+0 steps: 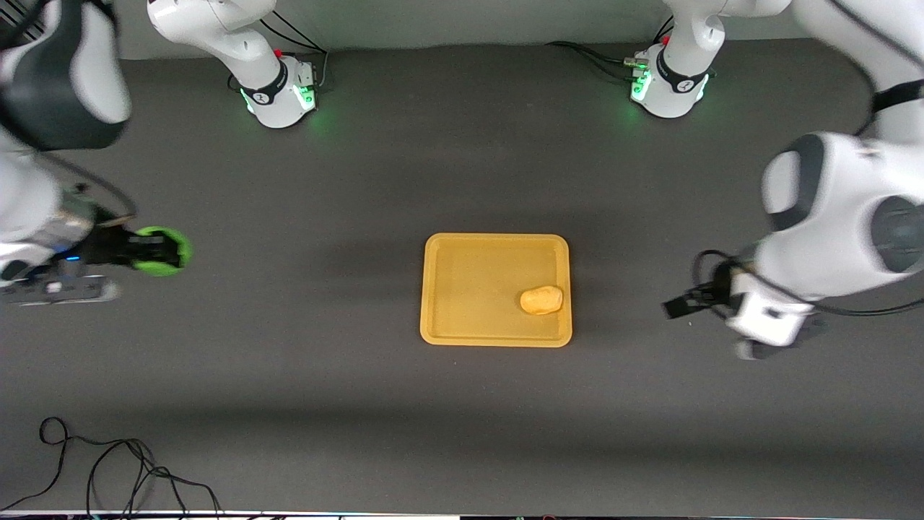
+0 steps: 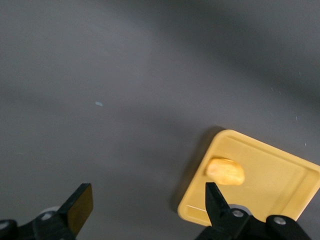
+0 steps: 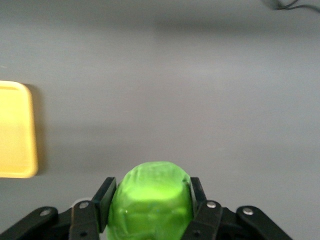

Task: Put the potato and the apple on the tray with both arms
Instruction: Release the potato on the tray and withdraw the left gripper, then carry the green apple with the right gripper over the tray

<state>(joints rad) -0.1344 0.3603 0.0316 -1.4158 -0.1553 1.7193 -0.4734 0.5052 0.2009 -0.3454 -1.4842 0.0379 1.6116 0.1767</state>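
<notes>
The orange-yellow tray [image 1: 462, 289] lies in the middle of the table. The yellow-tan potato [image 1: 541, 300] rests in it, near the corner toward the left arm's end and nearer the front camera. My right gripper [image 1: 155, 251] is shut on the green apple [image 1: 164, 251] and holds it over the bare table at the right arm's end; in the right wrist view the apple [image 3: 150, 200] fills the fingers. My left gripper [image 1: 682, 303] is open and empty over the table beside the tray. The left wrist view shows the tray [image 2: 280, 185] and potato [image 2: 226, 171].
Both arm bases with green lights stand along the table's edge farthest from the front camera. A loose black cable [image 1: 108, 469] lies at the table's near edge toward the right arm's end. The dark grey tabletop stretches between the apple and the tray.
</notes>
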